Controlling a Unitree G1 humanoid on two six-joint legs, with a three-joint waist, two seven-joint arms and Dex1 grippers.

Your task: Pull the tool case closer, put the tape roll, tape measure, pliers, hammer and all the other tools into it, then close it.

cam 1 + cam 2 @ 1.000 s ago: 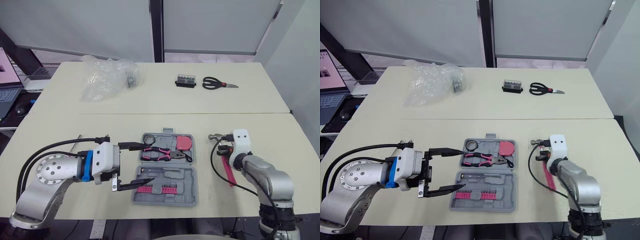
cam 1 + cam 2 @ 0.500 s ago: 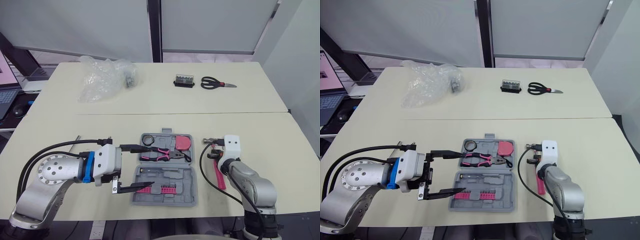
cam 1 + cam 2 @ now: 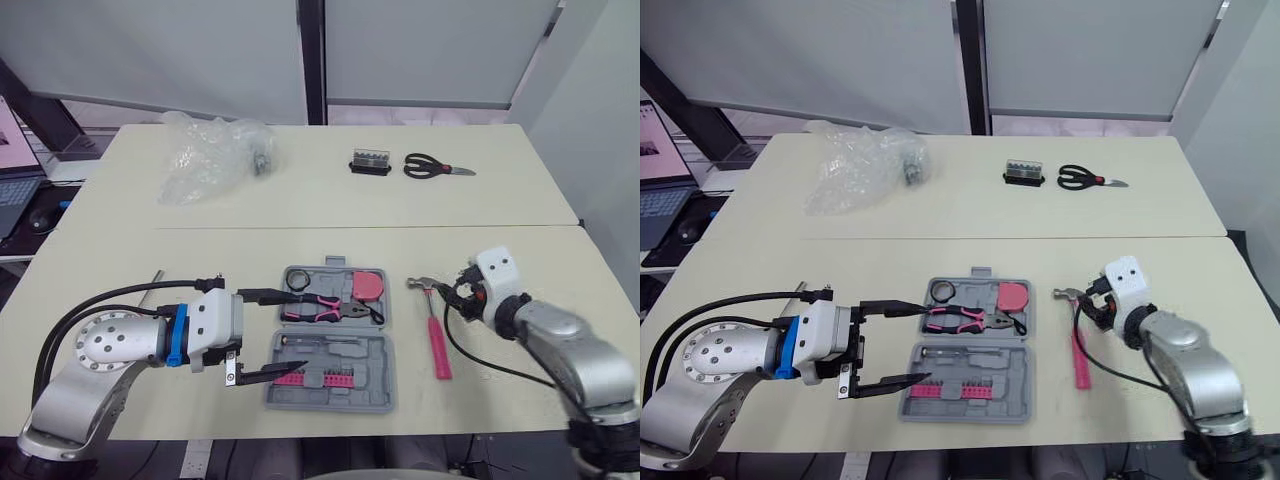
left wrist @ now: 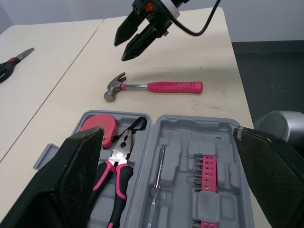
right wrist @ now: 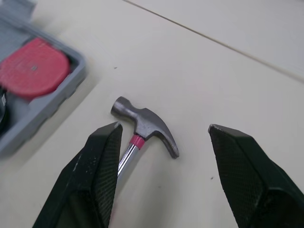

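Observation:
The grey tool case lies open near the table's front edge. In it are a black tape roll, pink pliers, a red tape measure and a pink bit strip. A pink-handled hammer lies flat on the table just right of the case. My right gripper is open, its fingers above the table just right of the hammer head without touching it. My left gripper is open, its two fingers reaching over the case's left side.
Black scissors and a small black bit box lie on the far table, with a crumpled clear plastic bag at the far left. A thin metal rod lies just beyond my left arm. A laptop sits off the table's left.
My right gripper has opened and let go of the hammer, which now lies flat beside the case. The right arm has risen a little and turned. The left gripper has not moved.

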